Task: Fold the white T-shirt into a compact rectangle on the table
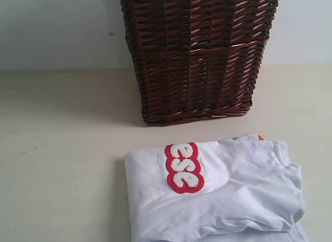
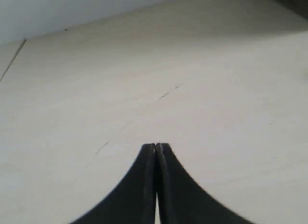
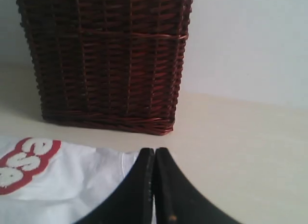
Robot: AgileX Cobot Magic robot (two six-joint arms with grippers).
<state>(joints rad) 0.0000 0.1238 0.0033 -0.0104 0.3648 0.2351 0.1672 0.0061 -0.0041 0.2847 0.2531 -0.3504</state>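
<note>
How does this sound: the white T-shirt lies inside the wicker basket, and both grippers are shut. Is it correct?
Not quite. The white T-shirt lies on the table in front of the wicker basket, not inside it, as the exterior view shows. The left gripper and the right gripper are indeed shut.

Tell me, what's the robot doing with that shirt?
Right now nothing is holding it. The white T-shirt lies on the table in front of a dark wicker basket. It is folded over, with only part of its red letters showing. The left gripper is shut above bare table. The right gripper is shut too, well above the table, gripping nothing.
</note>
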